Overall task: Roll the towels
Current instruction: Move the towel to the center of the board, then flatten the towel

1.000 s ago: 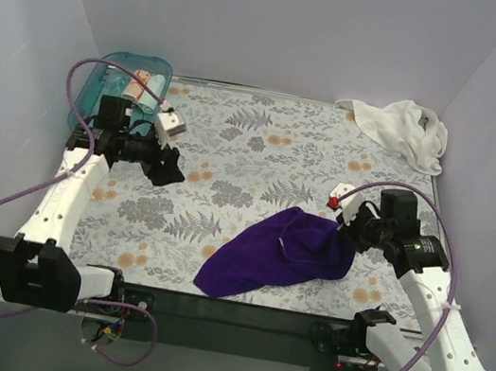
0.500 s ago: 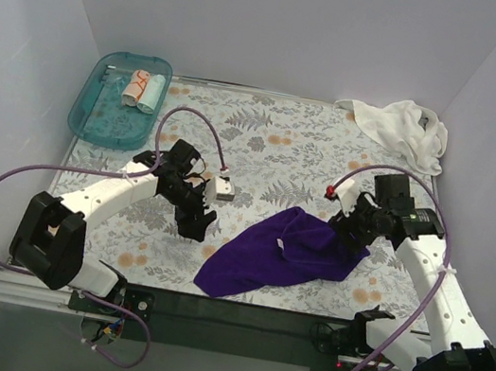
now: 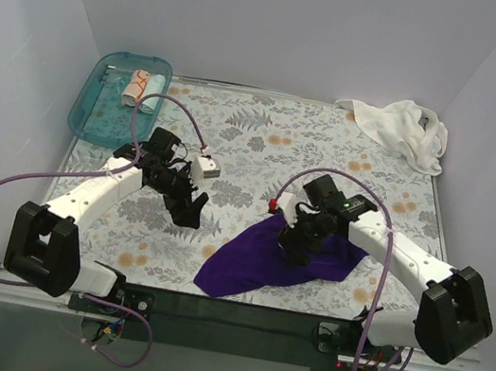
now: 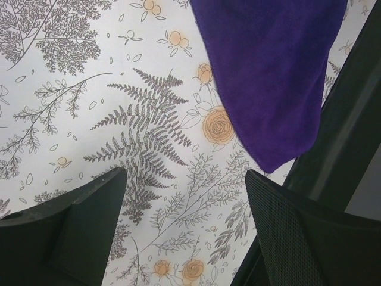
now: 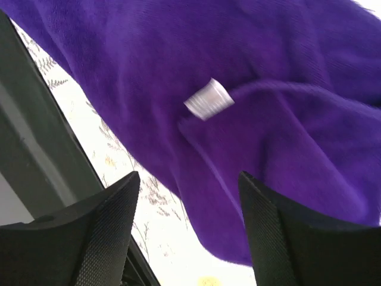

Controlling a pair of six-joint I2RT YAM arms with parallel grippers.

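- The dark purple towel point(image 4: 268, 77) fills the 1 o'clock area. It lies flat on the floral-patterned sheet point(image 4: 89, 89) and narrows to a rounded corner that points toward 5 o'clock.
- That corner ends just above the right-hand fingertip, near a dark band point(image 4: 351, 131) that runs diagonally through 3 o'clock (whether the two touch is unclear).
- The left gripper point(image 4: 186, 179) has its jaws spread wide with nothing between them. One black finger point(image 4: 77, 220) sits at 7 o'clock and the other point(image 4: 297, 238) at 5 o'clock.
- A large grey fern print sits at the centre of the view, and an orange rose lies just beside the towel's left edge.
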